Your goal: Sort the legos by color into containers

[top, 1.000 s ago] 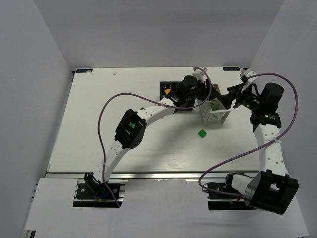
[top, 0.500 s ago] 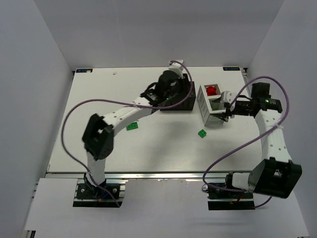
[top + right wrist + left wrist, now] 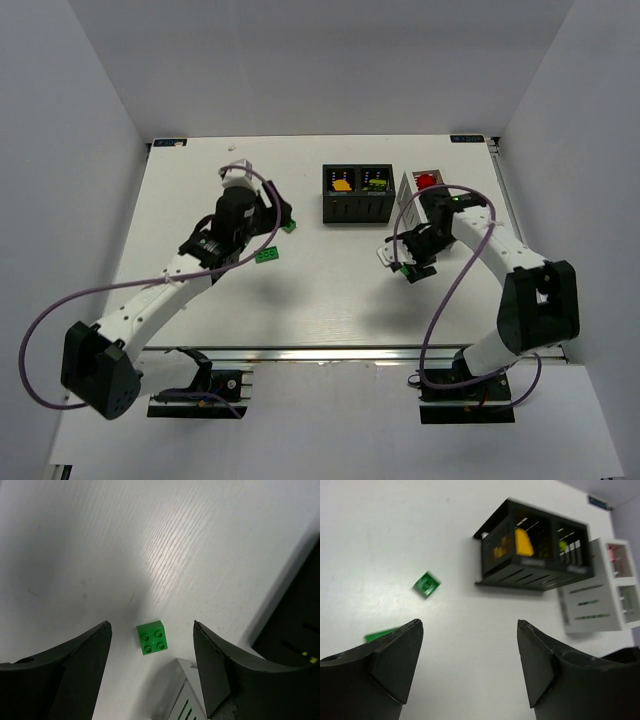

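The black box [image 3: 520, 574] stands at the far middle of the white table [image 3: 180, 190]. The white basket [image 3: 592, 605] stands just beside the box, on its right. An orange-yellow brick [image 3: 522, 542] lies in the left half of the box. A lime brick [image 3: 376, 183] lies in the right half. A red brick [image 3: 426, 181] sits in the far part of the basket.

The right gripper [image 3: 151, 625] is in front of the box and off to its right, close to the near side of the basket. Its fingers [image 3: 75, 660] are spread wide and hold nothing. A green brick with four bumps [image 3: 152, 637] lies flat on the table between them, bumps up. It touches neither finger.

The left gripper [image 3: 469, 624] is to the left of the box and up above the table. Its fingers [image 3: 390, 660] are spread wide too, with nothing between them.

Two more green bricks lie on the table on the left side of the box. The second green brick [image 3: 426, 584] is the closer one, near the box's front left corner but not touching it. The third green brick [image 3: 267, 256] lies farther from the box, more to the left and more to the front. In the left wrist view only a blurry green strip of it peeks out by the left finger (so its shape is hard to tell there).
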`<state>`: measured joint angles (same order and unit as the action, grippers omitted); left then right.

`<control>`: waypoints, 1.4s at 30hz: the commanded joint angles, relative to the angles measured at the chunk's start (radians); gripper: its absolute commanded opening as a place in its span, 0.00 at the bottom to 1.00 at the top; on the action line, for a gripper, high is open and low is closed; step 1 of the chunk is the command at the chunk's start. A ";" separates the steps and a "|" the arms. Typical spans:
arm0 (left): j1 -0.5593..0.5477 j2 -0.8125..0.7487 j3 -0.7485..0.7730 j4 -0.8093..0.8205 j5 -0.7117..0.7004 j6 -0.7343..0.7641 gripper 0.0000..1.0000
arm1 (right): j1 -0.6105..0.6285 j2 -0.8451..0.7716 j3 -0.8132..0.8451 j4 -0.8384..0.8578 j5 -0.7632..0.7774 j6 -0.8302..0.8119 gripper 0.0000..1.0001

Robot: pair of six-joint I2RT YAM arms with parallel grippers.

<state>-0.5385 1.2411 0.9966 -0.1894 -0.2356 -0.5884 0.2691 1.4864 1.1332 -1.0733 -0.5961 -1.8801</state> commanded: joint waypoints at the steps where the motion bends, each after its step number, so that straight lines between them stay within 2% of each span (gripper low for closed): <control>1: 0.003 -0.107 -0.087 -0.064 -0.083 -0.056 0.86 | 0.035 0.075 0.017 0.055 0.220 0.022 0.71; 8: 0.011 -0.236 -0.200 -0.120 -0.134 -0.106 0.88 | 0.050 0.189 0.026 0.121 0.364 0.075 0.71; 16: 0.014 -0.261 -0.234 -0.127 -0.151 -0.116 0.90 | 0.056 0.253 0.037 0.167 0.392 0.091 0.70; 22: 0.014 -0.250 -0.243 -0.122 -0.143 -0.126 0.90 | 0.070 0.278 0.016 0.200 0.395 0.111 0.66; 28: 0.015 -0.236 -0.260 -0.116 -0.123 -0.154 0.90 | 0.076 0.284 0.007 0.208 0.391 0.119 0.56; 37: 0.037 -0.180 -0.253 -0.136 -0.094 -0.175 0.91 | 0.078 0.253 0.010 0.178 0.334 0.142 0.36; 40: 0.052 -0.155 -0.250 -0.148 -0.076 -0.186 0.91 | 0.078 0.218 0.045 0.144 0.239 0.159 0.25; 42: 0.064 -0.135 -0.251 -0.156 -0.062 -0.200 0.91 | 0.078 0.192 0.088 0.087 0.109 0.186 0.13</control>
<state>-0.4934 1.0901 0.7429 -0.3195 -0.3271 -0.7666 0.3420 1.7523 1.1511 -0.8909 -0.3077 -1.7287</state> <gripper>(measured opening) 0.903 0.415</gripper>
